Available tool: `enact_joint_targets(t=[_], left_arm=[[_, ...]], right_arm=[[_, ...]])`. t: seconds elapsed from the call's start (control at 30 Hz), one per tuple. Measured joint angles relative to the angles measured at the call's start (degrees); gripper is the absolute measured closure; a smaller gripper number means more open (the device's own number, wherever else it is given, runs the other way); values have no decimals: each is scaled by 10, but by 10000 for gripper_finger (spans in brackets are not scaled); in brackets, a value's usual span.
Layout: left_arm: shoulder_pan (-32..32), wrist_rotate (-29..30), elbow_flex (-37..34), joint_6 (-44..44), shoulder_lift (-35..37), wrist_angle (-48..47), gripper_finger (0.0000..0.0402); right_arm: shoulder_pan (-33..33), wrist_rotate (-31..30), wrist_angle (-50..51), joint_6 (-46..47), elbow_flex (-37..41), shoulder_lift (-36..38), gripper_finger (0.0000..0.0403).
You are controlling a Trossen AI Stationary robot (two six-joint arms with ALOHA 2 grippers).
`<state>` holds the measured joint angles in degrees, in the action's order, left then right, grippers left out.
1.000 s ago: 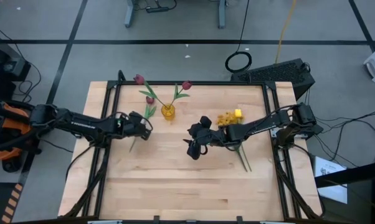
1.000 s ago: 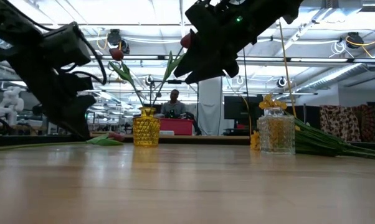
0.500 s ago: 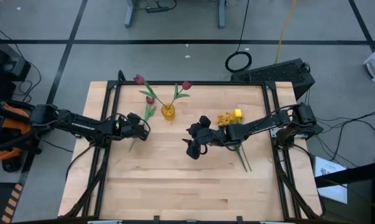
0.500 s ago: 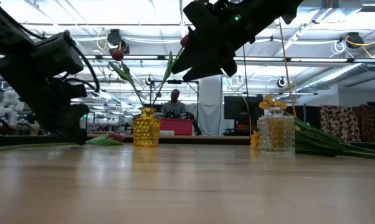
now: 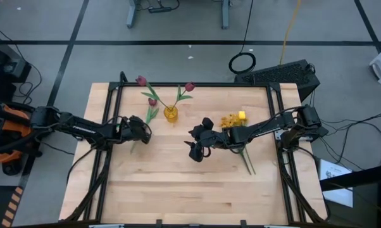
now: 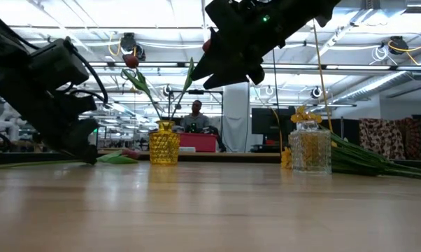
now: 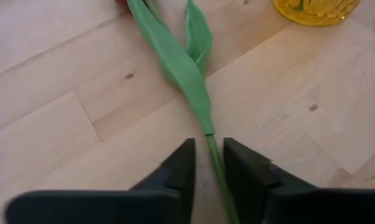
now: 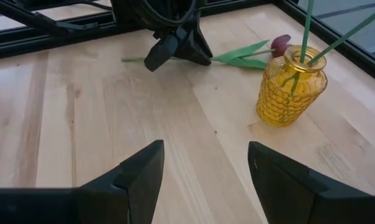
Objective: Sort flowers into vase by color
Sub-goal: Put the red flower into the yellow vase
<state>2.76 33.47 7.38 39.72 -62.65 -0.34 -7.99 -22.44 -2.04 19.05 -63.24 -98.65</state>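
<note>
High view: the left pincer (image 5: 140,131) sits low over the wooden surface (image 5: 178,190), at the stem of a dark-red tulip (image 5: 152,102) lying flat beside the yellow vase (image 5: 171,114). Two more red tulips (image 5: 189,87) already stand in that vase, heads spread apart. The right pincer (image 5: 195,151) hovers mid-surface, between the yellow vase and a clear vase (image 5: 242,116) with yellow blossoms (image 5: 228,120) just beside it, green stems (image 5: 247,161) trailing away across the boards.

Only the left wrist view shows the grip itself: the two dark fingers (image 7: 181,171) straddle the thin green stem (image 7: 217,168), narrowly parted, with the stem in the gap; whether they press on it cannot be told. The leaves (image 7: 175,56) fan out ahead, and the yellow vase's base (image 7: 317,9) lies beyond.

The right wrist view shows its own fingers (image 8: 141,177) spread wide and released, holding nothing, facing the yellow vase (image 8: 291,87), the lying tulip (image 8: 278,43) and the left pincer (image 8: 169,50) farther off.

The low view alone shows the clear vase (image 6: 310,147) upright, and a person (image 6: 195,115) seated in the room behind.
</note>
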Motion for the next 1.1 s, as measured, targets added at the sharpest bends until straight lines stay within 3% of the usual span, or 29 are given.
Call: enact_joint_targets(t=[0.17,0.47,0.7,0.83,1.1], left_arm=[[0,2,0,3,0,0,391],[-37,-63,9,86,8,-18,396],[-104,-130,68,165,66,-179,398],[-162,-133,99,225,96,-264,398],[-298,-92,149,230,125,-257,399]], right_arm=[[0,0,0,-2,0,0,179],[-3,-2,0,-2,0,0,179],[-11,-2,1,-6,0,0,179],[-16,-2,1,-9,0,0,179],[-22,-2,1,-9,0,0,179]])
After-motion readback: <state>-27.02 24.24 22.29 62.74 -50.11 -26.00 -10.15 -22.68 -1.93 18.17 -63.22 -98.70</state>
